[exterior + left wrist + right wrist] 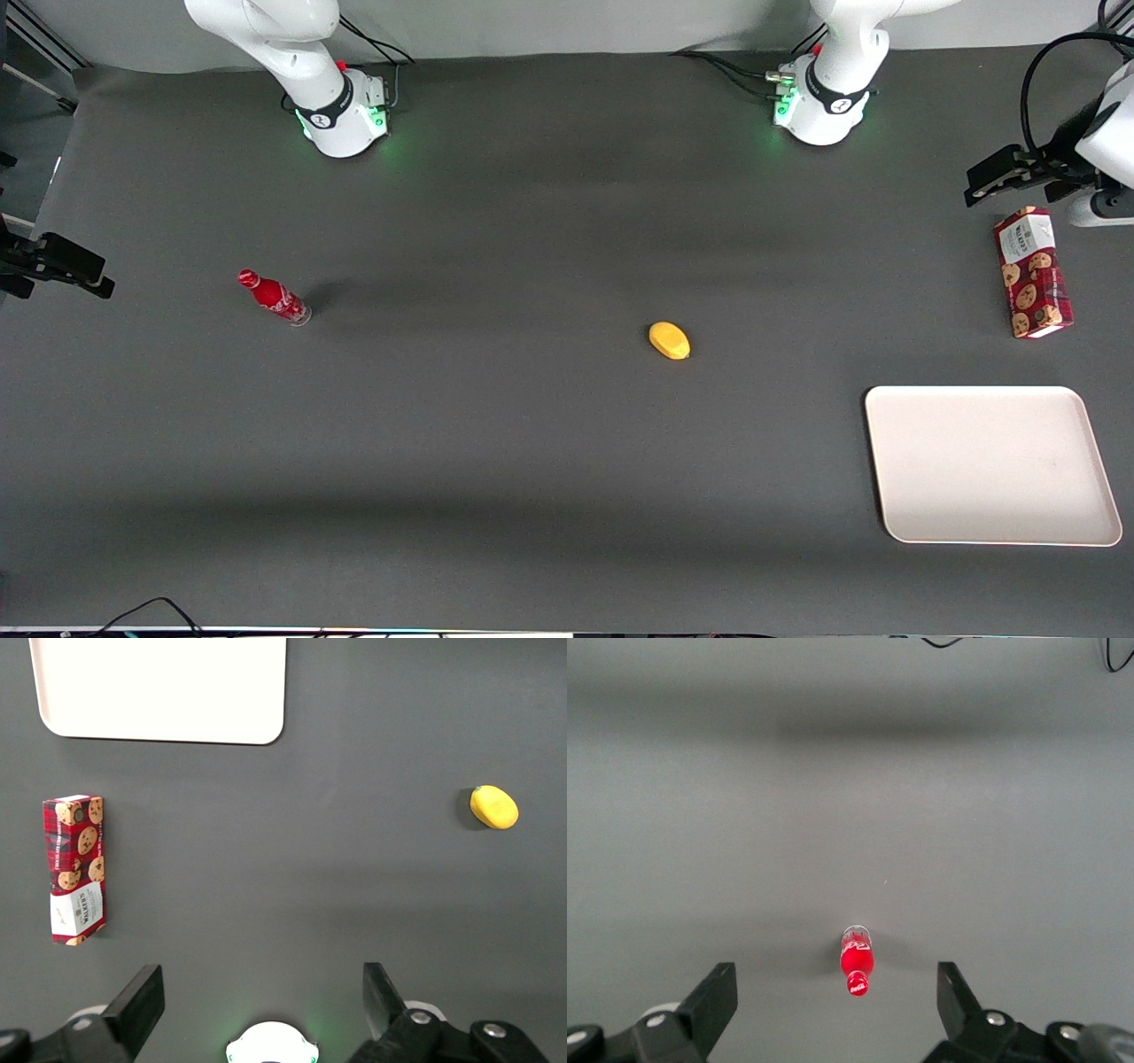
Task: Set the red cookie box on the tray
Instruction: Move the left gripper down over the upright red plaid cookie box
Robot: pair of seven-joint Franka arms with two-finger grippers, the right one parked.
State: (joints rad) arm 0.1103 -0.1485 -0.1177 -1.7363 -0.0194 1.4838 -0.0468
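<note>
The left arm's gripper (1001, 182) hangs above the dark grey table (496, 443) at the working arm's end, its two fingers (142, 1001) spread wide apart and grasping nothing. The red cookie box (1032, 272) lies flat on the table near the gripper and slightly nearer the front camera, its white label end toward the robot bases. The cream-white tray (992, 532) rests nearer the front camera than the box, apart from it and bearing nothing. A yellow lemon-like object (669, 340) lies near mid-table. A small red bottle (273, 298) stands toward the parked arm's end.
</note>
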